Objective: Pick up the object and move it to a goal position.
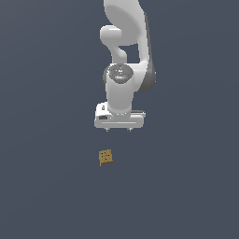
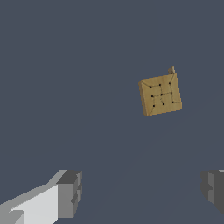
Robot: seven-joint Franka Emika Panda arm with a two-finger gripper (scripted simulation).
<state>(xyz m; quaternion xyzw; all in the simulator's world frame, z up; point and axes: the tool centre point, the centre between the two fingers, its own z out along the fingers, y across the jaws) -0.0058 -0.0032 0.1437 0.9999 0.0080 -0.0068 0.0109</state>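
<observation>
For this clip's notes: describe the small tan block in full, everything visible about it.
The tan block is a tiny, roughly square, flat-looking piece, tan-brown like wood or cardboard. The wrist view shows small dark dots joined by thin lines on its face and a small nub at one corner. It sits turned slightly askew against the plain dark grey background. Nothing touches it: the open gripper hangs apart from it, and the block lies outside the gap between the fingers, much smaller than the gripper.

arm (image 1: 126,28): top cut off | gripper (image 2: 140,192): fingers cropped at edges
</observation>
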